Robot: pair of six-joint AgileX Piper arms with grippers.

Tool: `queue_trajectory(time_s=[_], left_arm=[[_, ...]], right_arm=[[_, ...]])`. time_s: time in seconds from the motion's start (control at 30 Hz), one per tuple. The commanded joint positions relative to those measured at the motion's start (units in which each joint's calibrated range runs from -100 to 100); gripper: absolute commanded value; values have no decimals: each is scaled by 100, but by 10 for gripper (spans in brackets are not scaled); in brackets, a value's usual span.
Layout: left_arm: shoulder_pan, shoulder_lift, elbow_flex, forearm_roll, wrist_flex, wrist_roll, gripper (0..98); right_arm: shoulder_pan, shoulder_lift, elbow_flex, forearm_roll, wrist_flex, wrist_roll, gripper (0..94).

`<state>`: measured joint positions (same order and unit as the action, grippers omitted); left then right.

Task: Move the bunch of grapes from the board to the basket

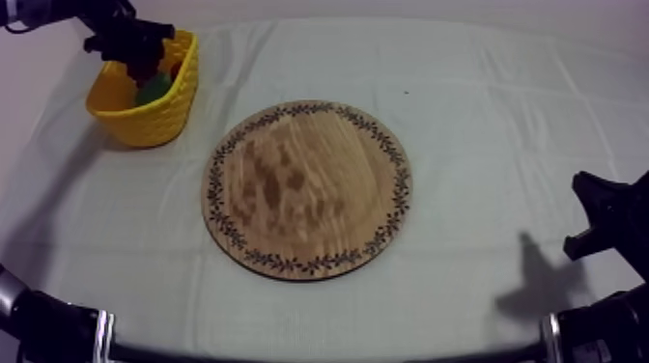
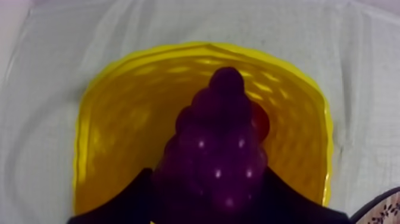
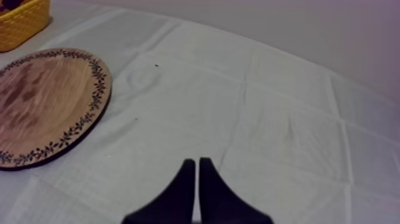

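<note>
At the far left of the desk [image 1: 483,116], the left pincer [image 1: 140,60] hangs over the yellow basket [image 1: 155,121], grasping the bunch of grapes [image 2: 217,149]. The bunch points down into the basket's hollow. A small red fruit [image 2: 260,122] shows just beside the grapes inside the basket. The wooden board [image 1: 307,188] lies mid-desk. At the right, the right pincer [image 3: 197,162] sits low, fingers pressed together on nothing.
</note>
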<state>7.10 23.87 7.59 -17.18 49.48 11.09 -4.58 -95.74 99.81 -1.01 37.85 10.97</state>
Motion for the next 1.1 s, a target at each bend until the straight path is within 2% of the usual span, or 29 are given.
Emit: queue_trajectory(time_s=[0.0,0.1,0.27,0.37,0.57,0.7,0.83,0.97,1.07], left_arm=[[-3,-29,7,-6,7,1,282],[-14,-124,53,11,8,28,375],[-96,-412,222,167,14,-32,652],[-159,-678,403,280,27,-133,779],[-213,-1418,830,357,80,-147,904],[-254,-2064,1078,365,174,-101,902],[-321,-2865,1348,360,369,-123,838],[-453,-3748,1703,396,419,-186,714],[-549,-4427,2009,409,315,-194,584]], right_arm=[[-2,-1,-3,1,-3,-1,4],[-2,-1,-3,1,-3,-1,4],[-2,-1,-3,1,-3,-1,4],[-2,-1,-3,1,-3,-1,4],[-2,-1,-3,1,-3,-1,4],[-2,-1,-3,1,-3,-1,4],[-2,-1,-3,1,-3,-1,4],[-2,-1,-3,1,-3,-1,4],[-2,-1,-3,1,-3,-1,4]])
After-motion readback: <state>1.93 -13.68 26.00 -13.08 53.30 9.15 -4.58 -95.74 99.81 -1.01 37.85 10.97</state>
